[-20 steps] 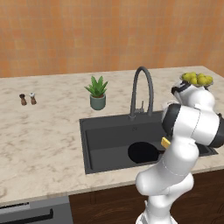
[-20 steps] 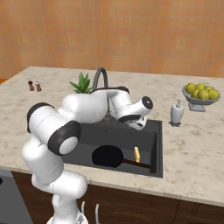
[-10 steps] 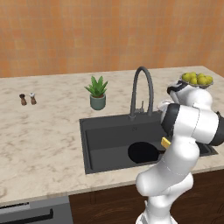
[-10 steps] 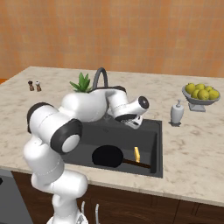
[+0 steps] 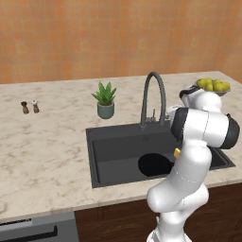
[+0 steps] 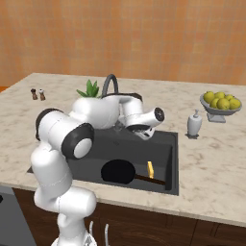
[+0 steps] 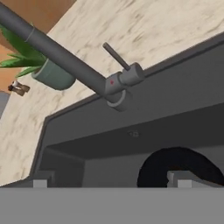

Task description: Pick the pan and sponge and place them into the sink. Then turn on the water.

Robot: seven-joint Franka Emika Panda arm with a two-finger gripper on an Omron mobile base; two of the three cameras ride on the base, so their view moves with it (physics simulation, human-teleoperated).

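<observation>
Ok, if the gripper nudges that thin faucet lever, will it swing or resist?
The lever is a slim rod rising from a small hub on the faucet, so it will probably pivot easily. Being thin and smooth, it could slip off a finger. The faucet looks fixed at the sink rim, so it likely stays put.

Pan [image 5: 155,164]: right part hidden behind the arm in left base view; lower part cut by the grey band in hand view. Sponge [image 5: 177,152]: just a yellow sliver beside the arm. Faucet [image 7: 57,54]: spout runs off the hand view's upper left. Shakers [image 5: 29,107]: small, but one has a lighter top.
</observation>
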